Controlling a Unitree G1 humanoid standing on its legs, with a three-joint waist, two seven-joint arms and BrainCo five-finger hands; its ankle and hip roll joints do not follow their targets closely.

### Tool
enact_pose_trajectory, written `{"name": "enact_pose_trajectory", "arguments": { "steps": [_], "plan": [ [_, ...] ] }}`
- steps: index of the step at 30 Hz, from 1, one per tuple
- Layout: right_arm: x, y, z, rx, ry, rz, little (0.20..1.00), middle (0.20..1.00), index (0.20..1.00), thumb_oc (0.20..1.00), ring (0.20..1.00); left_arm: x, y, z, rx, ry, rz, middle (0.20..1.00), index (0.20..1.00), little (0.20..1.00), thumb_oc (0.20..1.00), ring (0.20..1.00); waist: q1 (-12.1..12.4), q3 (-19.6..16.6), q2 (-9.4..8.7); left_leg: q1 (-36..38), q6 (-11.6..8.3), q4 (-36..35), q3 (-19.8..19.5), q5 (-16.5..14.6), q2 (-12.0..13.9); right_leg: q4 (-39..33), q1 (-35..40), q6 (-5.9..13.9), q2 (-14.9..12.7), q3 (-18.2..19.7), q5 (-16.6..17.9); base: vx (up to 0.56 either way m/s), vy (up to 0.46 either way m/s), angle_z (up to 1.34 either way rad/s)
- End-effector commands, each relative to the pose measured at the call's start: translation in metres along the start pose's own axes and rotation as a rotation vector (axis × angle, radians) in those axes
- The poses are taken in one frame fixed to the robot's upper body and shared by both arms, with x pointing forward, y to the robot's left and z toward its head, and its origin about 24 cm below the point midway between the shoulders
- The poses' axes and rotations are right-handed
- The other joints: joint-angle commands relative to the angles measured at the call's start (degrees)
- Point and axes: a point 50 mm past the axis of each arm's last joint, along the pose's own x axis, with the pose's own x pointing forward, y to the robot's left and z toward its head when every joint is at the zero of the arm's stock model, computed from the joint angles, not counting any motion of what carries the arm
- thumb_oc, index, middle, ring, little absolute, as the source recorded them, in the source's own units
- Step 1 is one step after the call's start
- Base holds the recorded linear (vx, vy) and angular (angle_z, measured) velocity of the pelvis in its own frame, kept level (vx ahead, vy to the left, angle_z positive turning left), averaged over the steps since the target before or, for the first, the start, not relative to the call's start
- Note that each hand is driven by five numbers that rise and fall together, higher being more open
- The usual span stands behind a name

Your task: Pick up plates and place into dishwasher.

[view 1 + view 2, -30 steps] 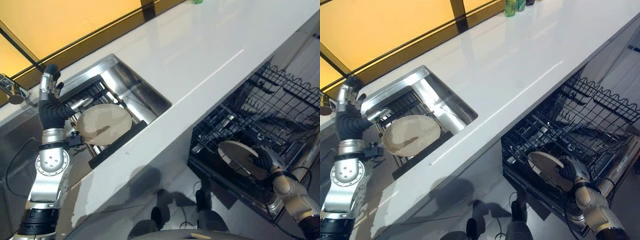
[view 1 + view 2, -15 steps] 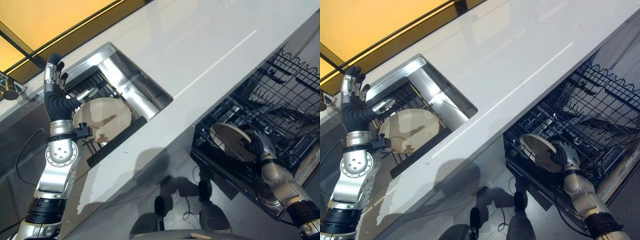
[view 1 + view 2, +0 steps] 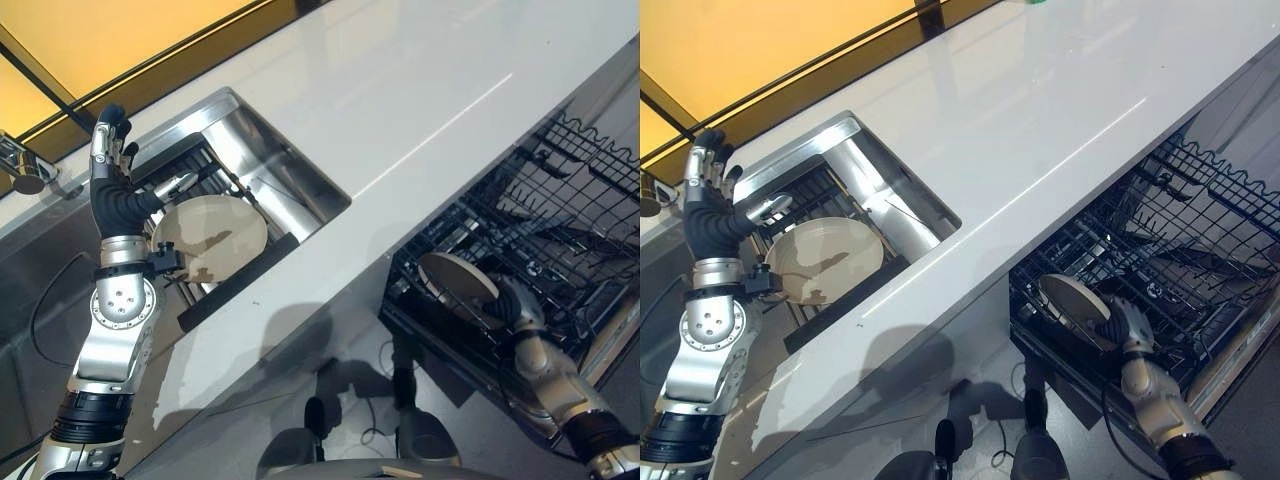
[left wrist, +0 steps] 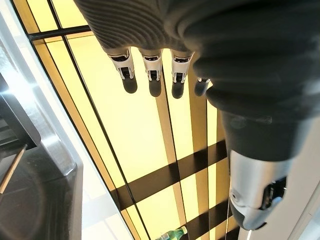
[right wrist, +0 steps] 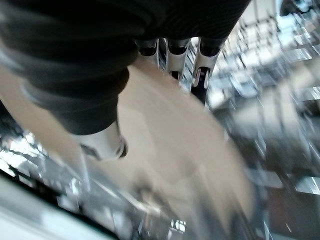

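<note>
Along the white tabletop (image 3: 400,90), which runs diagonally through the head views, a steel sink (image 3: 270,170) is sunk in on the robot's left, with a dark rack inside it and a yellow-lit window with dark bars behind. Below the tabletop's front edge on the right, the dishwasher's black wire rack (image 3: 540,230) is pulled out over the floor.

One beige plate (image 3: 212,238) rests tilted on the rack in the sink. The left hand (image 3: 108,160) is raised upright just beside that plate's far edge, over the sink's left side; its wrist view shows the fingers (image 4: 152,75) straight and spread against the window, with nothing in them.

A second beige plate (image 3: 1072,302) stands tilted in the near left corner of the dishwasher rack. The right hand (image 3: 1118,322) reaches up from the lower right and is letting go of this plate: its fingers are opening at the rim and the thumb is by the plate's face, as the right wrist view also shows.
</note>
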Motion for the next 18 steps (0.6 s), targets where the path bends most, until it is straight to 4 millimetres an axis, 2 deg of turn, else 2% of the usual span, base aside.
{"name": "enact_pose_trajectory", "arguments": {
  "steps": [1, 6, 12, 18],
  "plan": [
    [-0.029, 0.041, -0.008, 0.024, 0.027, 0.127, 1.000, 1.000, 1.000, 1.000, 1.000, 0.013, 0.019, 0.014, 0.084, -0.090, 0.007, 1.000, 1.000, 1.000, 1.000, 1.000, 1.45, -3.61, -2.83, -5.61, 0.83, 1.59, -1.18, 1.73, -2.63, 9.07, -0.15, 1.08, -0.02, 0.04, -11.03, 0.02, -0.037, 0.06],
    [-0.031, 0.023, -0.012, 0.032, 0.040, 0.055, 1.000, 1.000, 1.000, 1.000, 1.000, 0.008, 0.028, 0.010, 0.115, -0.050, -0.001, 1.000, 1.000, 1.000, 1.000, 1.000, 1.19, -4.77, -3.22, -4.55, 0.90, 0.94, -0.98, 1.63, -2.26, 8.77, 0.66, 1.06, 0.55, 0.27, -11.15, 0.03, -0.039, 0.01],
    [-0.031, -0.014, -0.013, 0.046, 0.039, -0.067, 1.000, 1.000, 1.000, 1.000, 1.000, 0.003, 0.039, 0.000, 0.186, 0.028, -0.044, 1.000, 1.000, 1.000, 1.000, 1.000, 0.66, -6.01, -3.54, -3.42, 0.88, 0.50, -0.54, 1.54, -1.77, 8.75, 1.56, 0.91, 1.34, 0.49, -11.51, 0.01, -0.041, 0.01],
    [-0.032, -0.042, -0.007, 0.027, -0.006, -0.136, 1.000, 1.000, 1.000, 1.000, 1.000, -0.001, 0.053, -0.009, 0.208, 0.093, -0.048, 1.000, 1.000, 1.000, 1.000, 1.000, 0.19, -7.44, -3.61, -2.17, 0.58, -0.17, -0.15, 1.63, -1.31, 8.82, 2.69, 0.43, 2.42, 0.47, -12.37, 0.01, -0.028, -0.01]
  ]
}}
